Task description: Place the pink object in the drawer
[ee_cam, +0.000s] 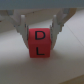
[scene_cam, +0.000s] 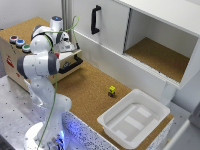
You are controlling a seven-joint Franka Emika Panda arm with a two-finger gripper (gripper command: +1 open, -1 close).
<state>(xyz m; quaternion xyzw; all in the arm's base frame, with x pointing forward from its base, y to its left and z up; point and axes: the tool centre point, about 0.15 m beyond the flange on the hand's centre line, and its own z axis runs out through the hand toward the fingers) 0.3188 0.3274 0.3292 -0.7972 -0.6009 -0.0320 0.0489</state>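
Small pinkish-red cube point(ee_cam: 39, 42), black letters "D" over "L" on face toward wrist camera, letters upright. Gripper point(ee_cam: 39, 31) fingers point(ee_cam: 22, 27) pinch cube from both sides. In exterior view cube mostly hidden behind arm, over cork-topped tan box with black bar-handle drawer point(scene_cam: 70, 64). Nearby: yellow-and-black item point(scene_cam: 112, 90) on cork mat, white plastic tub point(scene_cam: 134, 119), white cabinet door point(scene_cam: 102, 25). Cube shows no clear long axis.

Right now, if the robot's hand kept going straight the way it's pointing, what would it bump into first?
The hand already has the pink object between its fingers, so that block leads. Straight beyond it, the wrist view shows only a pale, blurry surface. It may be the drawer, but depth is unclear.
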